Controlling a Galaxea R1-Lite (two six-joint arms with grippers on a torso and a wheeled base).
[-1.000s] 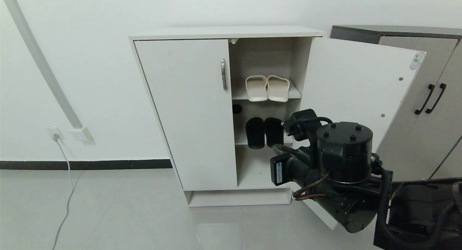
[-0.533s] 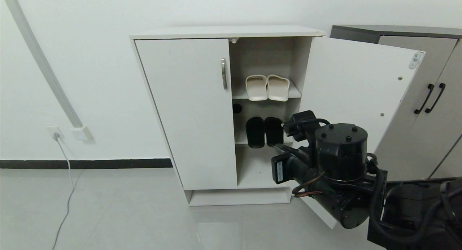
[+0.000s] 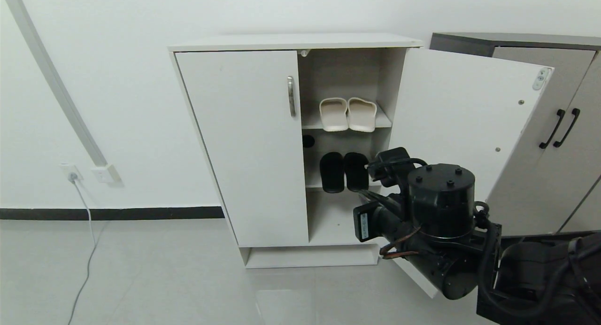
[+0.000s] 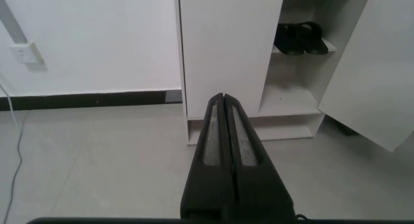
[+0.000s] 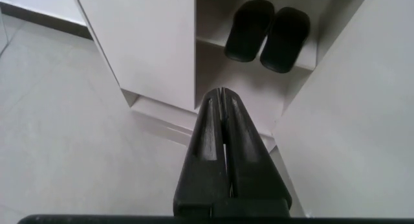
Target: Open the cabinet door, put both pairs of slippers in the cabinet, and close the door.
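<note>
Both pairs of slippers shelved in the cabinet, right door swung out.

In the right half of the cabinet (image 3: pixel 296 42), the upper pair of slippers (image 3: pixel 348 114) lies side by side on the top shelf, with the lower pair of slippers (image 3: pixel 344 172) on the shelf directly beneath. The left door (image 3: pixel 244 146) is shut against the cabinet, and the right door (image 3: pixel 460 113) stands out to its right. The right gripper (image 5: pixel 222 93) hangs before the cabinet's open half, beside that door. A second cabinet (image 3: pixel 540 104) stands to the cabinet's right, partly behind the door. Wall sockets (image 3: pixel 105 174) sit to the cabinet's left.
</note>
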